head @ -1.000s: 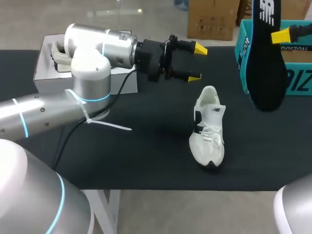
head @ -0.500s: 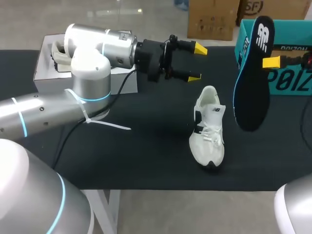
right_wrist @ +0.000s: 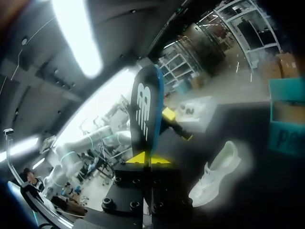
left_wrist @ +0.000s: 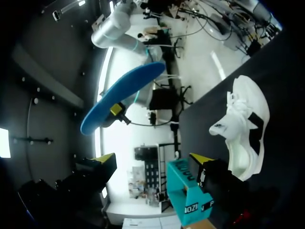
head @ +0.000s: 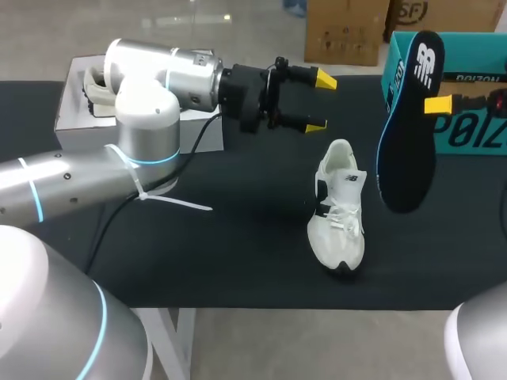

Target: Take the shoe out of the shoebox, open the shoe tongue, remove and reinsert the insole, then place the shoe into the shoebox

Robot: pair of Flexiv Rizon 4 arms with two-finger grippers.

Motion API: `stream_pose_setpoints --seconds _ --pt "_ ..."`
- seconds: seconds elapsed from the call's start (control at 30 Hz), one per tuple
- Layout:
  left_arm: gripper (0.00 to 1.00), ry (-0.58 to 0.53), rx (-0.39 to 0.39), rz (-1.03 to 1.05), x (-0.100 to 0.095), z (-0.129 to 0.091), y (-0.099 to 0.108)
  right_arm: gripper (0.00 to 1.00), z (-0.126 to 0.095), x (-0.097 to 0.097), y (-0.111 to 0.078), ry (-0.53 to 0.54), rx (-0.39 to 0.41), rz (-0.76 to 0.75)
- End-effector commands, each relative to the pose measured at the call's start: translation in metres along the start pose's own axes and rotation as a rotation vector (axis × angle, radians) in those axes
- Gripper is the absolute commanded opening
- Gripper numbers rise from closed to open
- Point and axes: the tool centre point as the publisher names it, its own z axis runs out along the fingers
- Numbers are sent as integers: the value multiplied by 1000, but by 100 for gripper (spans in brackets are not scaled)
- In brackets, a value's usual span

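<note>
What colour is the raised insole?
The insole is black with a white logo and blue rim; clearest in head view.

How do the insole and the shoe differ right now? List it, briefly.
The insole is black with a blue edge; the shoe is white with dark patches. The insole hangs near upright in the air, pinched by the right gripper; the shoe rests on the table, touched by nothing. The insole is flat and thin, the shoe bulky and laced. Neither is inside the teal shoebox.
</note>
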Motion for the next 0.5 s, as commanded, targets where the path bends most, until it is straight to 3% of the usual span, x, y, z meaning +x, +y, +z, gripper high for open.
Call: stream_pose_setpoints --seconds 0.03,0.2,0.37,0.5 --pt "100 -1 0 2 1 1 1 0 1 -2 3 1 5 1" --pt "100 -1 0 2 1 1 1 0 1 -2 3 1 5 1" --pt "100 -1 0 2 1 1 1 0 2 -23 10 125 -71 64" --pt "100 -1 0 2 1 1 1 0 6 -45 18 161 -79 101"
